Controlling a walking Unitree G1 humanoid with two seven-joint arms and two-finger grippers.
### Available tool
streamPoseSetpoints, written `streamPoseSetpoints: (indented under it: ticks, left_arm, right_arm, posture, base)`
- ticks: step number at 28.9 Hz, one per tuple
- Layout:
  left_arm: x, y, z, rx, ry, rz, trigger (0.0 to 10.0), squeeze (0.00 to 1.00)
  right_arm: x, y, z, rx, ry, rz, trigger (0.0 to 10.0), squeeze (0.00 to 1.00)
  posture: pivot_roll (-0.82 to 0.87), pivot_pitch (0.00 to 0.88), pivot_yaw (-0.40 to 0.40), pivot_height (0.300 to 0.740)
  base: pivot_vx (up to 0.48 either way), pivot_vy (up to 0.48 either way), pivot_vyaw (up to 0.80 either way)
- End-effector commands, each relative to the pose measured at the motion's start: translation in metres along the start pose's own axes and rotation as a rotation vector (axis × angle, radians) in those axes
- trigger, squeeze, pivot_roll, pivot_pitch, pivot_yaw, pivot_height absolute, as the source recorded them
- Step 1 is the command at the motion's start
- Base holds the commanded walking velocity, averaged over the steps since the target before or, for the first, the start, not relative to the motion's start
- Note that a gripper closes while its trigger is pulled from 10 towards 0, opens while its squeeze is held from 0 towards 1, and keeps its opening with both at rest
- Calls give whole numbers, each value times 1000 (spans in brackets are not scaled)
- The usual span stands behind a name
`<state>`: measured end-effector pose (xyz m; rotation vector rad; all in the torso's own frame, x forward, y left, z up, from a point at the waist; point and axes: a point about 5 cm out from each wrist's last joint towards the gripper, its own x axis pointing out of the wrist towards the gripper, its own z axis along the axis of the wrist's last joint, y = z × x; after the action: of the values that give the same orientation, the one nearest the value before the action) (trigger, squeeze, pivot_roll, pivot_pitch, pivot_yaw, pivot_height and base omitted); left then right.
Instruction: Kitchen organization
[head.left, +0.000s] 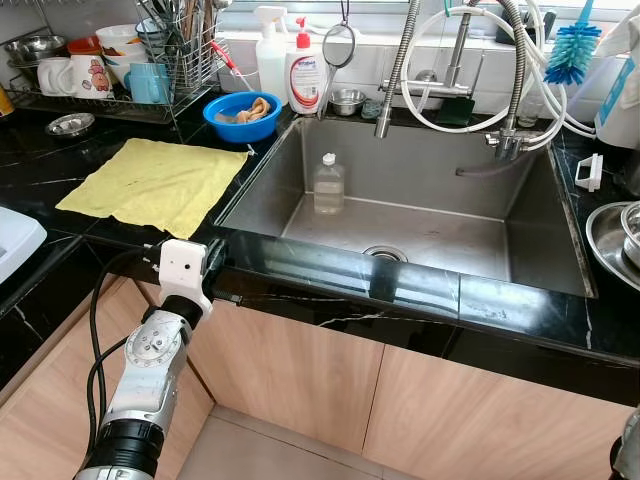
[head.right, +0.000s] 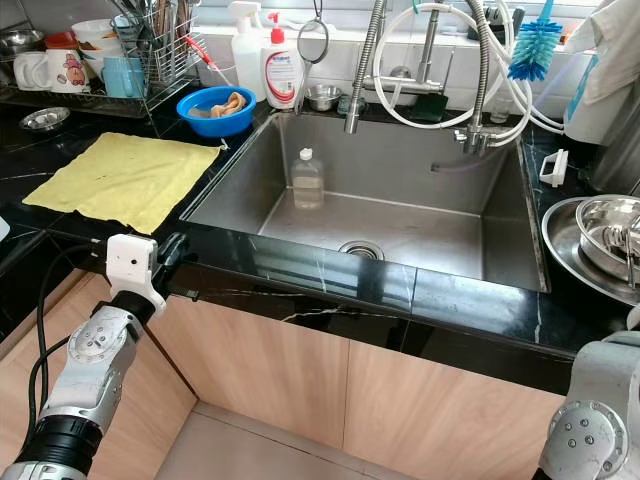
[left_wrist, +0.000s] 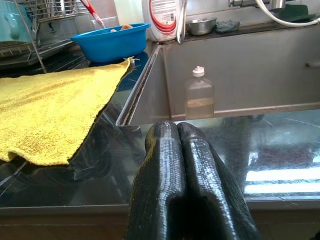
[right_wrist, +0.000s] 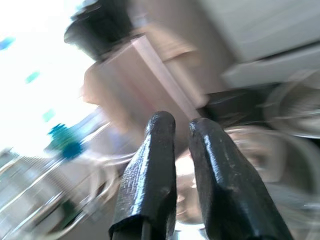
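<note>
A clear plastic bottle (head.left: 328, 184) with a white cap stands upright in the steel sink (head.left: 450, 235), near its back left. A yellow cloth (head.left: 155, 182) lies spread on the black counter left of the sink. My left gripper (head.left: 215, 258) rests at the counter's front edge, just below the cloth's near corner. In the left wrist view its fingers (left_wrist: 165, 165) press together, shut on nothing, pointing across the counter toward the bottle (left_wrist: 199, 93). The view behind my right gripper (right_wrist: 182, 122) is blurred, its fingers nearly together with nothing between them, near steel dishes.
A blue bowl (head.left: 242, 115) with scraps sits behind the cloth, beside a dish rack (head.left: 120, 60) of cups and utensils. Soap bottles (head.left: 304, 70) and a hose faucet (head.left: 500, 70) line the sink's back. Steel bowls (head.right: 605, 230) sit on the right counter. Wooden cabinets lie below.
</note>
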<state>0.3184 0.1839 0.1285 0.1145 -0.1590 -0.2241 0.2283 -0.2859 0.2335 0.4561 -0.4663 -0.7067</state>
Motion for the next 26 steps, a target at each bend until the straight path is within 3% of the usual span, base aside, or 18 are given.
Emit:
streamPoseSetpoints:
  ticks: [1,2,3,5,12,15,21,22,23,26]
  left_arm:
    - [0,3,0,14,3,2,10000,0]
    - [0,3,0,14,3,2,10000,0]
    - [0,3,-1,15,4,2,10000,0]
    - [-1,3,-1,15,5,2,10000,0]
    - [-2,3,-3,12,13,6,10000,0]
    - [-2,2,-4,9,14,3,10000,0]
    - [-1,2,-4,6,16,2,10000,0]
    - [-1,2,-4,6,16,2,10000,0]
    - [-2,1,-4,7,18,1,10000,0]
    - [-2,2,-4,6,19,2,10000,0]
  right_arm:
    - [-5,13,-3,-64,14,88,10000,0]
    - [-9,16,-6,-98,28,123,10000,737]
    - [-11,16,-8,-114,36,128,10000,1000]
    - [-12,15,-9,-122,38,125,10000,1000]
    - [-18,2,3,-337,-47,83,10000,1000]
    - [-24,4,7,-389,-76,103,10000,1000]
    - [-33,0,-6,-473,12,161,10000,1000]
    - [-34,1,-9,-494,35,187,10000,235]
    - [-34,-2,-13,-580,55,213,10000,0]
    - [-31,-9,-13,-603,54,181,10000,0]
  posture:
    - [-34,0,49,740]
    - [-33,0,47,740]
    - [-31,0,46,740]
    - [-31,0,46,740]
    - [-38,0,44,740]
    - [-41,0,46,740]
    - [-45,0,47,740]
    - [-46,0,47,740]
    - [-45,0,46,740]
    - [-46,0,46,740]
  base:
    - [0,0,0]
    - [0,0,0]
    - [0,0,0]
    - [0,0,0]
    - [0,0,0]
    - [0,0,0]
    - [0,0,0]
    - [0,0,0]
    - [0,0,0]
    - [0,0,0]
